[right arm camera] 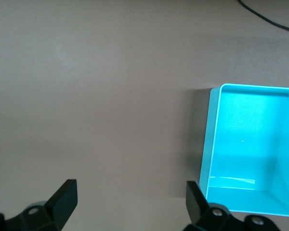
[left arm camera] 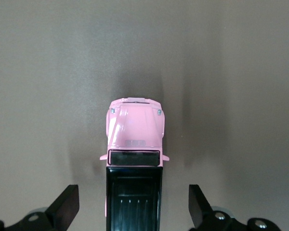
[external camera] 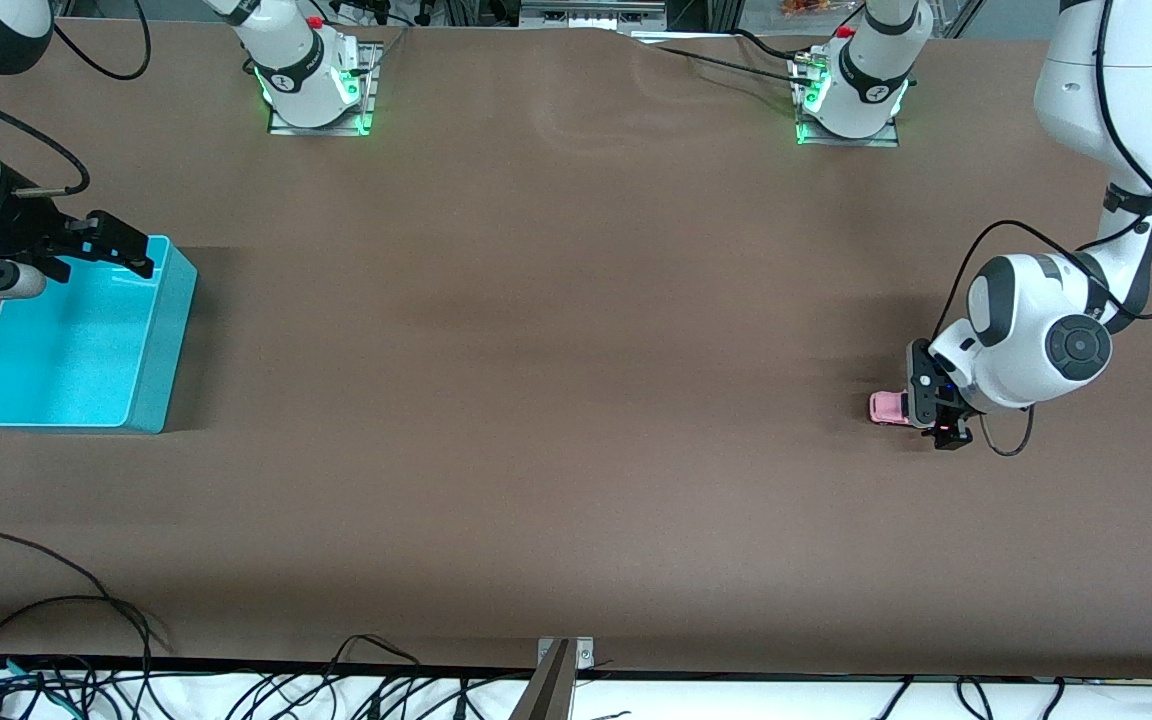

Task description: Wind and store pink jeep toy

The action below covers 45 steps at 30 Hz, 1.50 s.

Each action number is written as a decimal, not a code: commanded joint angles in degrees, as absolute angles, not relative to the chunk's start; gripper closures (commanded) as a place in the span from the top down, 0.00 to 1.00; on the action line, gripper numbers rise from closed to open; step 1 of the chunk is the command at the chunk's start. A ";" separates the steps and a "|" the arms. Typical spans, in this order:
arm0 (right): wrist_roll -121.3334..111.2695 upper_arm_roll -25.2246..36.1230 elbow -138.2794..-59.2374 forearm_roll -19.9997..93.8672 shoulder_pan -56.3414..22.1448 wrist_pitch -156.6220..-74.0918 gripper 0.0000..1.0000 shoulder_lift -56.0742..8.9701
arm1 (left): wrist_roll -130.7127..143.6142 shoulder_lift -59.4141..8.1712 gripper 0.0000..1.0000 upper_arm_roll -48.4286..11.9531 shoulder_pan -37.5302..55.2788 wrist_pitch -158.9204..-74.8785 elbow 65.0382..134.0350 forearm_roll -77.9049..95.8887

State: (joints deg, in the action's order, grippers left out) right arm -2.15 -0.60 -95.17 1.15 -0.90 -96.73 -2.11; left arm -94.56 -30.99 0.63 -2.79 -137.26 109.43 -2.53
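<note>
The pink jeep toy (left arm camera: 134,159) is straddled on the surface by the spread, empty left gripper (left arm camera: 134,204), ungrasped and unwound, while the spread right gripper (external camera: 101,245) is held high beside the empty turquoise bin (external camera: 151,340).

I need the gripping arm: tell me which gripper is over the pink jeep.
The left gripper, open astride the pink jeep toy; the right gripper is high beside the turquoise bin.

Item: pink jeep toy (external camera: 887,407) (left arm camera: 135,159).
Appearance: pale pink boxy body, black rear roof section, dark windscreen strip.
Pose: upright on its wheels, bonnet pointing toward the right arm's end of the table.
Location: on the brown table, near the edge at the left arm's end, about midway between the robots' edge and the front-camera edge.
Condition: partly hidden in the front view.
</note>
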 commanded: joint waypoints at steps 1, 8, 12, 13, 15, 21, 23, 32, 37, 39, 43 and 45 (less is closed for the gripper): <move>-2.55 -0.62 -93.60 0.44 -0.70 -96.06 1.00 -3.08 | -97.82 -32.34 1.00 0.44 -3.34 -139.74 109.25 -3.87; -2.55 -0.62 -93.52 0.53 -0.70 -96.06 1.00 -3.08 | -98.96 -32.61 0.71 0.35 -3.43 -139.83 109.25 -3.87; -2.55 -0.62 -93.52 0.44 -0.70 -96.06 1.00 -3.08 | -100.02 -32.61 0.29 0.35 -3.43 -139.66 109.16 -3.78; -2.55 -0.62 -93.52 0.53 -0.70 -96.06 1.00 -3.08 | -100.11 -32.61 0.23 0.35 -3.34 -139.66 109.07 -3.78; -2.55 -0.62 -93.52 0.53 -0.70 -96.06 1.00 -3.08 | -100.11 -32.61 0.16 0.35 -3.34 -139.57 109.07 -3.78; -2.55 -0.62 -93.52 0.53 -0.70 -96.06 1.00 -3.08 | -100.11 -32.78 0.13 0.35 -3.16 -139.39 108.98 -3.69; -2.55 -0.62 -93.52 0.53 -0.70 -96.06 1.00 -3.08 | -100.02 -32.78 0.12 0.35 -3.16 -139.39 108.81 -3.69; -2.55 -0.53 -93.52 0.44 -0.53 -96.15 1.00 -3.16 | -100.02 -32.96 0.09 0.35 -3.25 -139.22 108.63 -3.60; -2.55 -0.53 -93.52 0.44 -0.62 -96.15 1.00 -3.25 | -99.84 -34.10 0.08 0.53 -3.69 -138.43 108.46 -3.69; -2.55 -0.53 -93.52 0.44 -0.62 -96.15 1.00 -3.25 | -99.93 -34.36 0.07 0.53 -4.22 -138.43 108.46 -3.69; -2.55 -0.53 -93.52 0.44 -0.62 -96.15 1.00 -3.25 | -100.02 -34.98 0.06 0.53 -5.01 -138.43 108.46 -3.69; -2.55 -0.53 -93.52 0.44 -0.53 -96.15 1.00 -3.25 | -100.02 -36.11 0.06 0.61 -6.32 -138.43 108.28 -3.78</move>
